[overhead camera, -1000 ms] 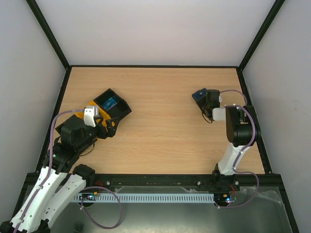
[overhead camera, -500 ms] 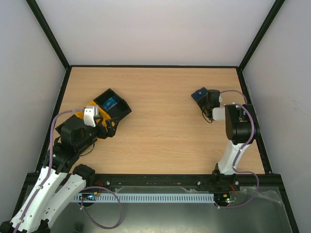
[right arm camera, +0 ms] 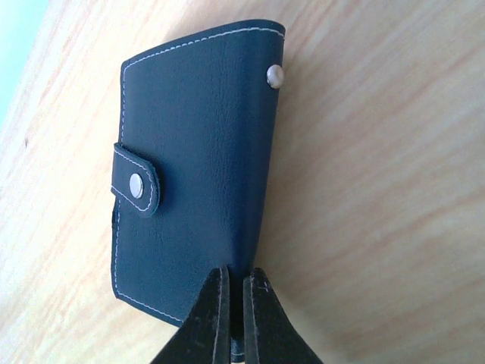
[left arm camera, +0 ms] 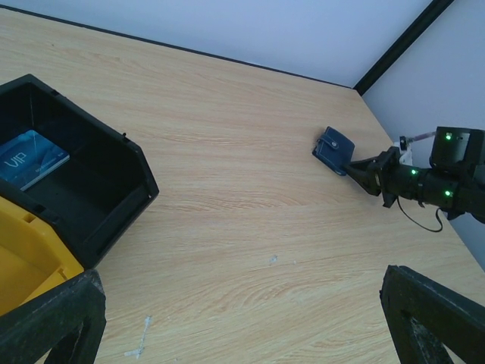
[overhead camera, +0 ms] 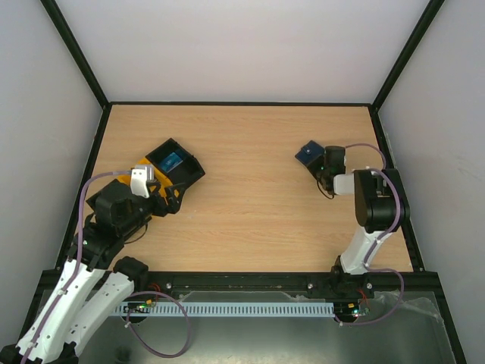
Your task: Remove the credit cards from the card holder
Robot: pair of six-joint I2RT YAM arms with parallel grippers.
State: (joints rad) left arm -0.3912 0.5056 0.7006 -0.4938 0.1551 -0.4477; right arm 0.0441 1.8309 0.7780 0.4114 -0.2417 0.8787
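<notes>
The card holder [overhead camera: 308,152] is a dark navy wallet, folded shut with its snap tab fastened, at the right side of the table. It also shows in the left wrist view [left arm camera: 334,146] and fills the right wrist view [right arm camera: 197,152]. My right gripper [overhead camera: 319,158] is shut on the wallet's near edge [right arm camera: 235,282]. A blue credit card [overhead camera: 173,161] lies inside the black bin [left arm camera: 32,158]. No pinkish-red card is in view. My left gripper [overhead camera: 168,197] is open and empty over bare table beside the bins [left arm camera: 242,322].
The black bin [overhead camera: 191,173] and a yellow bin [left arm camera: 30,265] stand together at the left, close to my left gripper. Black frame rails edge the table, and the right rail runs just behind my right arm.
My right gripper and the wallet have shifted a little nearer, the wallet also slightly to the left. The left arm has not moved.
</notes>
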